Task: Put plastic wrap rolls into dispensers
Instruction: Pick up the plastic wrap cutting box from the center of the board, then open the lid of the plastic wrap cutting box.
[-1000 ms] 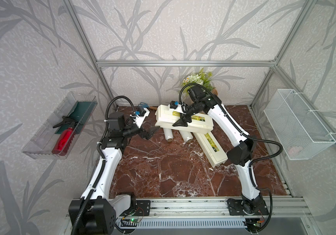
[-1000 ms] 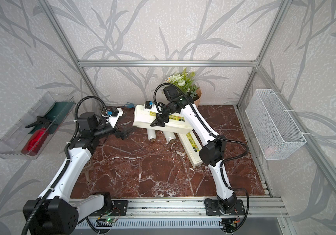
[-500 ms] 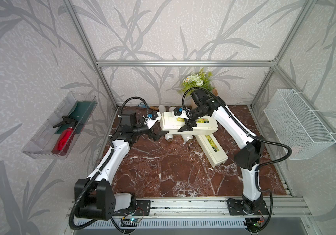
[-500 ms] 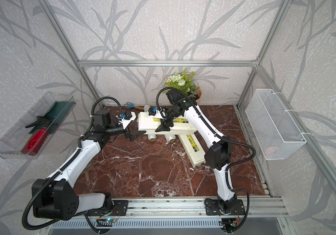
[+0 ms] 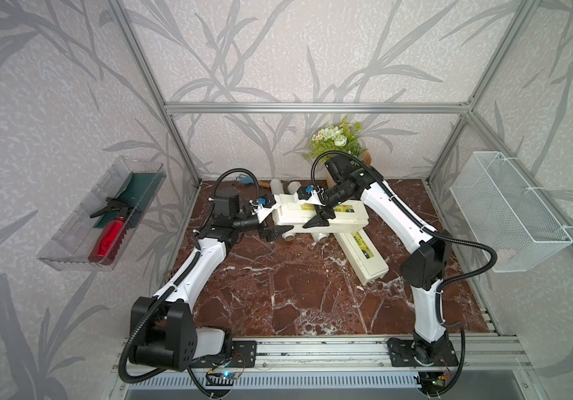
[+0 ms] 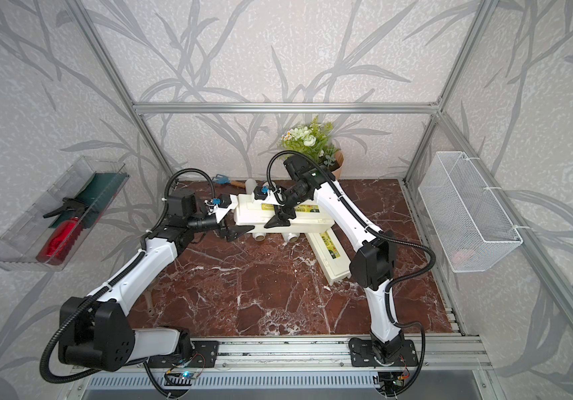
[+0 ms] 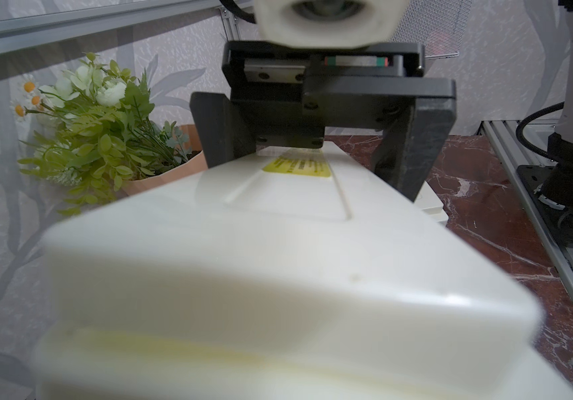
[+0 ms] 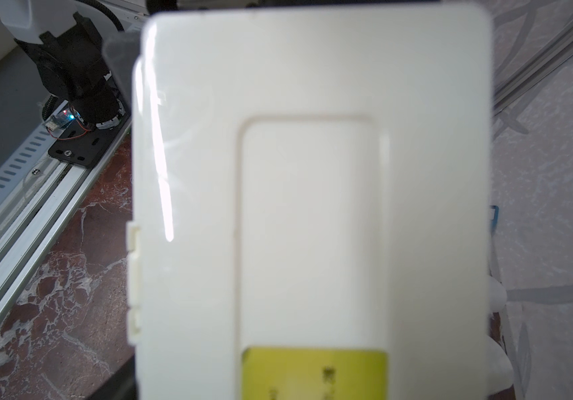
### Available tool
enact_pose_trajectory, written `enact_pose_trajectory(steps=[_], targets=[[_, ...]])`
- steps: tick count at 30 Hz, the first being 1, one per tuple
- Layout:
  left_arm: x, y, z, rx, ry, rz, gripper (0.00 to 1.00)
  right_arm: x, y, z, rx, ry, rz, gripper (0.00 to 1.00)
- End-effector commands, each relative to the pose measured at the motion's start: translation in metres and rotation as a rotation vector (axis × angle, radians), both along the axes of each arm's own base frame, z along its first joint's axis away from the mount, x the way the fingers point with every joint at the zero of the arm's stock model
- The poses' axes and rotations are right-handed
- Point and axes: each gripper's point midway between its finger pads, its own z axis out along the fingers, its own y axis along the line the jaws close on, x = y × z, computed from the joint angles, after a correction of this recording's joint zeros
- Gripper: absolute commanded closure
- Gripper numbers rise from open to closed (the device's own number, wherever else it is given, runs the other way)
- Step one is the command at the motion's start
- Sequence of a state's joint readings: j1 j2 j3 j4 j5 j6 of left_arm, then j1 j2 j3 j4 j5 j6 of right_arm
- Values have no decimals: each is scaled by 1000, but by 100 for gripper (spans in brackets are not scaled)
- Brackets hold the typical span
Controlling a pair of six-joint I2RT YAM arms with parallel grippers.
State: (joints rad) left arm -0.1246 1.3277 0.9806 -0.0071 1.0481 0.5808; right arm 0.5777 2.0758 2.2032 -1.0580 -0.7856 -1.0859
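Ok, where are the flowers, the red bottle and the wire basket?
flowers (image 5: 334, 135), in a top view, on the white blooms.
red bottle (image 5: 106, 239), in a top view, on its body.
wire basket (image 5: 507, 211), in a top view, on its mesh side wall.

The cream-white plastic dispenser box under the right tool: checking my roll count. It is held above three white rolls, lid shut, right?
No: the cream-white plastic dispenser box is held above two plain white cylindrical rolls, lid shut, under the right tool. Both top views show it.
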Motion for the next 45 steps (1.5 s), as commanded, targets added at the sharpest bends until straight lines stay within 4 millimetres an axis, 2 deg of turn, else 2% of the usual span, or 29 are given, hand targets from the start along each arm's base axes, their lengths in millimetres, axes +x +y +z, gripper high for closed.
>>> enact_pose_trajectory(steps=[1, 3, 5, 10, 18, 28, 34, 41, 43, 45], targets=[[1, -1, 6, 10, -39, -10, 31, -34, 3, 50, 107, -13, 63, 19], [-1, -4, 10, -2, -40, -31, 46, -34, 5, 55, 124, 1, 52, 8], [-3, -9, 15, -11, -46, -45, 54, -35, 7, 60, 141, 14, 49, 3], [-9, -23, 18, 8, -55, -90, 57, -44, 18, 64, 151, 32, 59, 1], [-8, -32, 36, -27, -123, -97, 63, -42, 26, 40, 76, 68, 20, 1], [-10, -31, 53, -52, -178, -91, 77, -34, 22, 14, -23, 114, -44, 1], [-15, -27, 48, -23, -177, -80, 84, -29, 7, 6, -69, 141, -78, 0], [-17, -26, 52, -27, -190, -80, 89, -27, 0, -5, -94, 168, -97, 1], [-17, -26, 50, -25, -179, -81, 90, -29, 1, 0, -76, 164, -81, 7], [-17, -26, 45, -13, -169, -80, 91, -29, 2, 7, -56, 164, -71, 20]])
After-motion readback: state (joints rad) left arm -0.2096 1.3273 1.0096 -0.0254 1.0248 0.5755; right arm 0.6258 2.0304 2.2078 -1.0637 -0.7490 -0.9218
